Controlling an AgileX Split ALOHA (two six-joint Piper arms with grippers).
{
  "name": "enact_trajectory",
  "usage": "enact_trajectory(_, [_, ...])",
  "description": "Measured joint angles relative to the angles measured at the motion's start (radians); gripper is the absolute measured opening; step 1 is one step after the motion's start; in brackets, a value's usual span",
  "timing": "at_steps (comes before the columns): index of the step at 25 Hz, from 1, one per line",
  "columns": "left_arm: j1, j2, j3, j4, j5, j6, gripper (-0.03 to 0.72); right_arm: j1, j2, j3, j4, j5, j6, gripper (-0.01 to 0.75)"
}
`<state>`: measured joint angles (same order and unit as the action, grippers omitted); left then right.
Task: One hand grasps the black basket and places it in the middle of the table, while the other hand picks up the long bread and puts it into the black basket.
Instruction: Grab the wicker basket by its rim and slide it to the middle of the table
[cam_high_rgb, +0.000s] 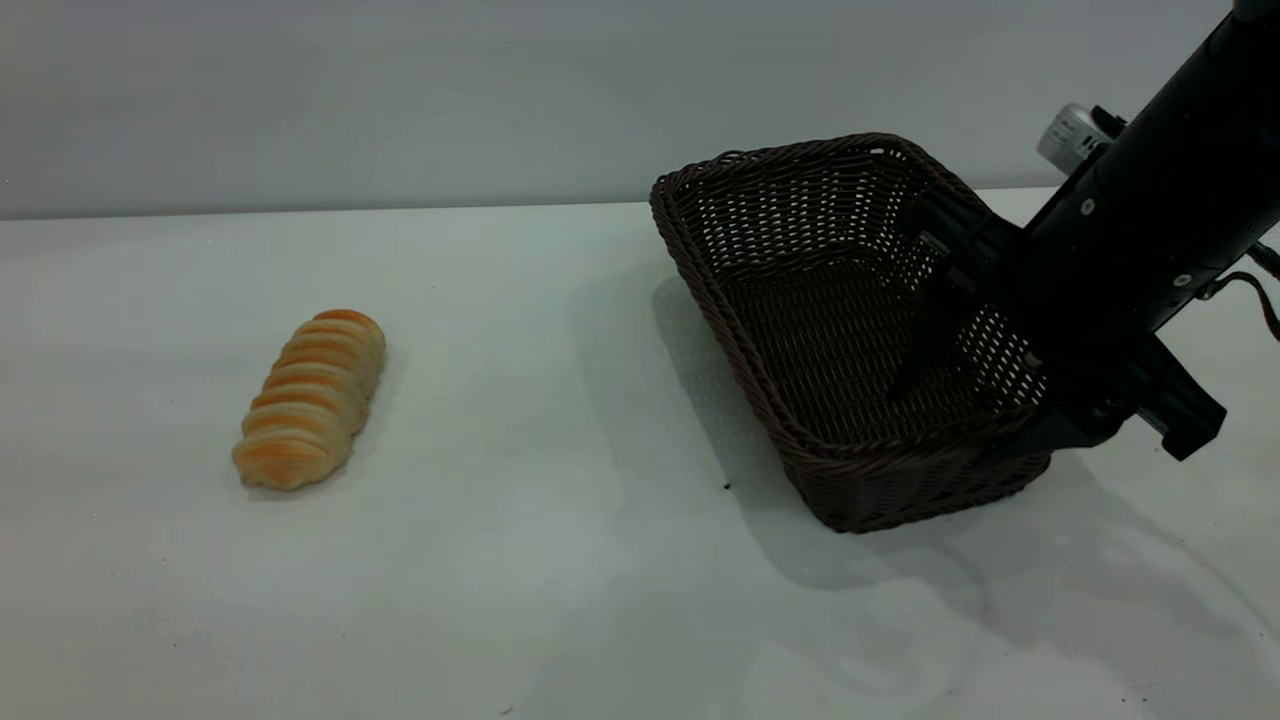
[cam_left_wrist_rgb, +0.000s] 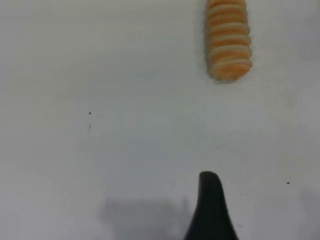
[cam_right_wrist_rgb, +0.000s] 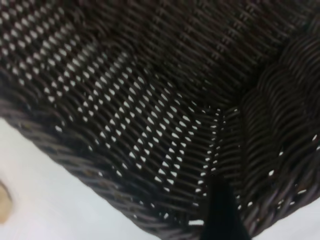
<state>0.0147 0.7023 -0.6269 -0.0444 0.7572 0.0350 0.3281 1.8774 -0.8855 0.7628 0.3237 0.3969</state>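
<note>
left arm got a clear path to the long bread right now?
Probably yes. The long bread lies alone on the table, far from the black basket by the right gripper. Nothing lies between the left gripper's one visible fingertip and it.

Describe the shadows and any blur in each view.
Exterior view: the tilted dark woven wicker basket casts a broad soft shadow on the pale white-grey table.
Left wrist view: a dim shadow lies beside the black fingertip; the ridged golden-orange long bread looks soft.
Right wrist view: the close weave is blurred.

Past my work I see only a plain grey wall — it runs the full width at the back. One dark speck lies well before it.
</note>
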Motion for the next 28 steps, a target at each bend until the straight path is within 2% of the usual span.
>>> enact_trajectory(21, [0.000, 0.000, 0.000, 0.000, -0.008, 0.003, 0.590, -0.001, 0.046, -0.003, -0.032, -0.003, 0.049, 0.460])
enact_trajectory(28, [0.000, 0.000, 0.000, 0.000, -0.009, 0.003, 0.590, -0.028, 0.111, -0.004, -0.017, -0.115, 0.055, 0.460])
